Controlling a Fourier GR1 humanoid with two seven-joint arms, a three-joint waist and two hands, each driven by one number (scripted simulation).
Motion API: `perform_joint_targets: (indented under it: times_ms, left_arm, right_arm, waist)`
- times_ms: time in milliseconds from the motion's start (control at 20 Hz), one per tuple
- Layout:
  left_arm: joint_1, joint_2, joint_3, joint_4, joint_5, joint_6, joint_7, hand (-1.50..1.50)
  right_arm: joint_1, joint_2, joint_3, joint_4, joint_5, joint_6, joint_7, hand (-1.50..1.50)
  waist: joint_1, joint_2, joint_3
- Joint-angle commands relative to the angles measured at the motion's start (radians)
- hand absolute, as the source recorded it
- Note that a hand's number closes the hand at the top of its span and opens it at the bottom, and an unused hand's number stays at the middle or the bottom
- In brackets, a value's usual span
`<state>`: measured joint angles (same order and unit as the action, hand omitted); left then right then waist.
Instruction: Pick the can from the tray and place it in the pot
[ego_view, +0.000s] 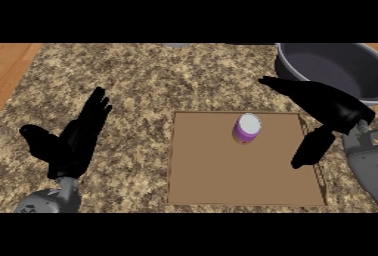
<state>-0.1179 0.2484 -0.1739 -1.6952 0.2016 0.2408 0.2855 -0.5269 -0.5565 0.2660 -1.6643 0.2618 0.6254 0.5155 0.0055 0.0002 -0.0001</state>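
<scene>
A purple can (247, 128) with a white top stands upright on the brown tray (221, 180), near the tray's far edge. My right hand (325, 107) hovers to the right of the can, open, fingers stretched out above the tray's far right corner and thumb hanging down over its right rim; it does not touch the can. The grey pot (291, 67) sits at the far right, just behind that hand. My left hand (74, 137) rests open at the left, fingers up, well away from the tray.
The speckled stone counter (140, 85) spreads around the tray. A wooden strip (15, 65) runs along the far left. Part of a grey object (177, 45) shows at the far edge.
</scene>
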Motion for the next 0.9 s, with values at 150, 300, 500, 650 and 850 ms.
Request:
perform_joint_targets:
  times_ms: [150, 300, 500, 650, 850]
  left_arm:
    - [-0.034, -0.007, 0.060, 0.036, -0.004, -0.050, 0.023, 0.00]
    - [0.077, -0.002, 0.060, -0.051, -0.003, -0.081, 0.006, 0.00]
    - [0.013, -0.056, 0.051, 0.013, -0.038, -0.069, 0.005, 0.00]
    - [-0.057, -0.053, 0.095, 0.027, -0.030, -0.086, 0.051, 0.00]
    - [-0.052, -0.069, 0.085, -0.008, -0.066, -0.071, 0.082, 0.00]
  right_arm:
    - [0.102, 0.072, 0.025, -0.034, 0.155, -0.009, -0.006, -1.50]
    - [0.072, 0.122, -0.029, -0.059, 0.134, 0.024, 0.036, -1.50]
    - [0.154, 0.196, 0.014, -0.104, 0.226, -0.039, 0.027, -1.50]
    - [0.070, 0.238, -0.009, -0.036, 0.244, 0.006, 0.036, -1.50]
    - [0.092, 0.306, 0.015, -0.017, 0.312, -0.028, 0.076, -1.50]
  waist:
    - [-0.007, 0.000, 0.000]
    - [-0.002, -0.002, 0.000]
    - [-0.006, -0.001, 0.000]
    - [-0.004, 0.000, 0.000]
    - [-0.004, 0.000, 0.000]
